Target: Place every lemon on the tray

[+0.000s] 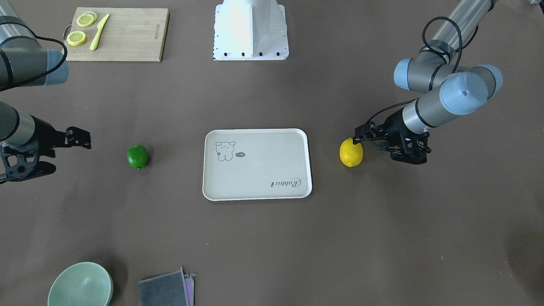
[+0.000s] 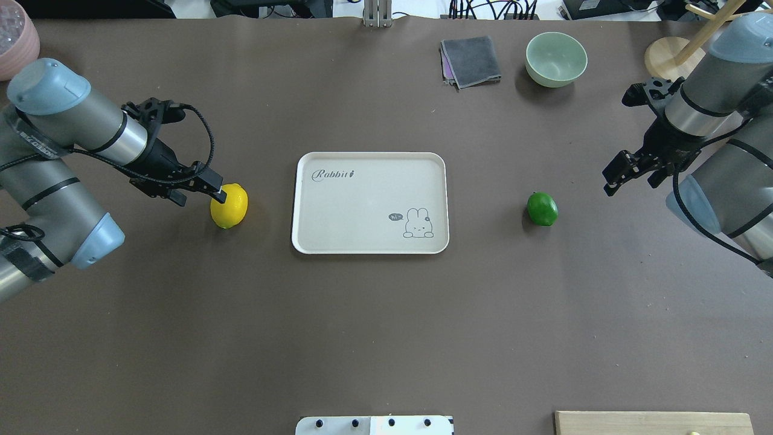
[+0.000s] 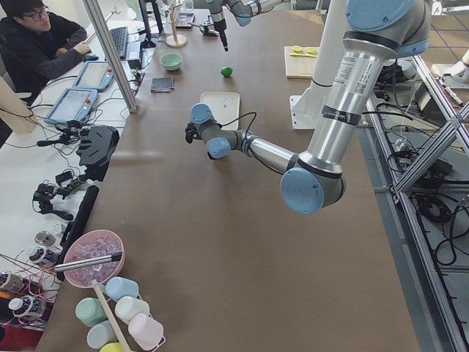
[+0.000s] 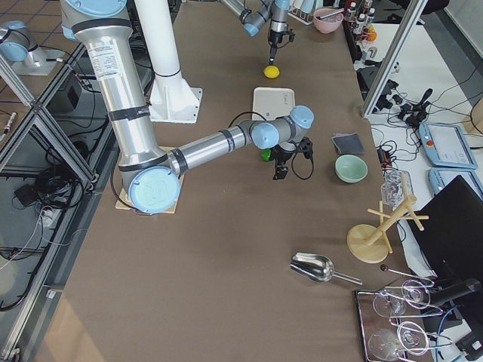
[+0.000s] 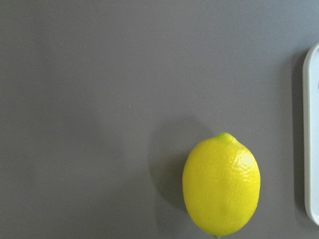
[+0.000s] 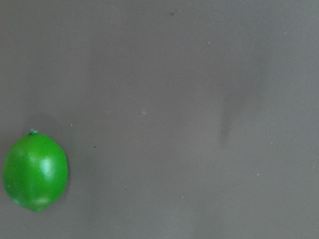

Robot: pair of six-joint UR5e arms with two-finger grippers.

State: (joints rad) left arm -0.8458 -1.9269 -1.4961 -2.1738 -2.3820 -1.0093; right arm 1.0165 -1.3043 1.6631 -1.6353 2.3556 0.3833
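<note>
Left gripper (image 2: 216, 192) hangs with its tip just beside the yellow lemon (image 2: 229, 205), which lies on the table between this gripper and the tray (image 2: 362, 199); its fingers are apart. On the far side of the tray from this gripper lies the green lemon (image 2: 542, 208) on the table. It is near the right gripper (image 2: 611, 178) but apart from it, and these fingers are also apart.
</note>
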